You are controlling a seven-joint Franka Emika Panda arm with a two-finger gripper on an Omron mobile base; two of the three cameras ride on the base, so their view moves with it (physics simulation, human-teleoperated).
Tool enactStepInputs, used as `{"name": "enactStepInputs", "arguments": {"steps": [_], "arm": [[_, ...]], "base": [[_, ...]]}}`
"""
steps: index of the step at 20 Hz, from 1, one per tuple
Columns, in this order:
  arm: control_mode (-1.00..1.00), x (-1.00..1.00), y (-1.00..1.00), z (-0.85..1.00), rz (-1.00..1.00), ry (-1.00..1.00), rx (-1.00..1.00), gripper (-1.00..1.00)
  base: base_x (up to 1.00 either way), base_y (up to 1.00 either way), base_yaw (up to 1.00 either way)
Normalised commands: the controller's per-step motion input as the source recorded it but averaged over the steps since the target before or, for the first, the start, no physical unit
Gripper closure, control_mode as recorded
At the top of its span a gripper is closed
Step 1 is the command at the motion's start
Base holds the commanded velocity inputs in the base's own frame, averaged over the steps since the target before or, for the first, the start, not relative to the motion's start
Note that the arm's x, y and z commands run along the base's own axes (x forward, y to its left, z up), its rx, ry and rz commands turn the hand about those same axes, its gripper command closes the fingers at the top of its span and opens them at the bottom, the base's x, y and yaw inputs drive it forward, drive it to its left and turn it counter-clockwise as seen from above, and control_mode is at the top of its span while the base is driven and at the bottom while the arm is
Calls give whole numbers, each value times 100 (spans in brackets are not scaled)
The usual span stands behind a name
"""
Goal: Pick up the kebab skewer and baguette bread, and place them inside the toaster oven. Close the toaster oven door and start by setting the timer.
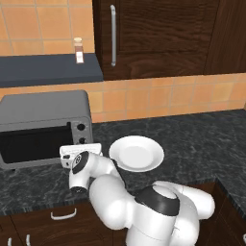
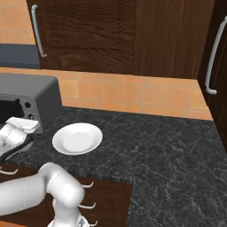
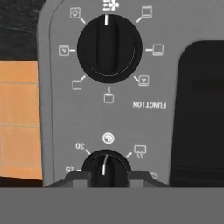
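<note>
While pinching the timer knob (image 3: 105,168), pincer (image 3: 105,175) presses against toaster oven (image 1: 43,113), plate (image 1: 137,153) beside.

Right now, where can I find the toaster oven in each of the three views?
Left base view: toaster oven at the left edge, left of the white plate.
Right base view: at the far left, plate to its right.
Hand view: close-up of its knob panel, upside down; claw shut on the lower knob.
Shared landmark: black knobs.
</note>
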Motion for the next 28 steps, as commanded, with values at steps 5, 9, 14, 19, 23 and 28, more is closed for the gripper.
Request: {"name": "enactStepInputs", "arguments": {"steps": [5, 9, 14, 19, 23, 28], "arm": [[-100, 41, -10, -8, 2, 0, 9, 100], [-100, 18, -21, -10, 0, 0, 18, 100], [-100, 16, -35, -1, 4, 0, 20, 100], [-100, 18, -40, 0, 8, 0, 16, 100], [-100, 17, -30, -5, 9, 0, 15, 100], [-100, 30, -19, -3, 7, 0, 19, 100]], "base": [[0, 0, 0], [0, 0, 0], [0, 0, 0], [0, 0, 0], [0, 0, 0], [0, 0, 0]]}}
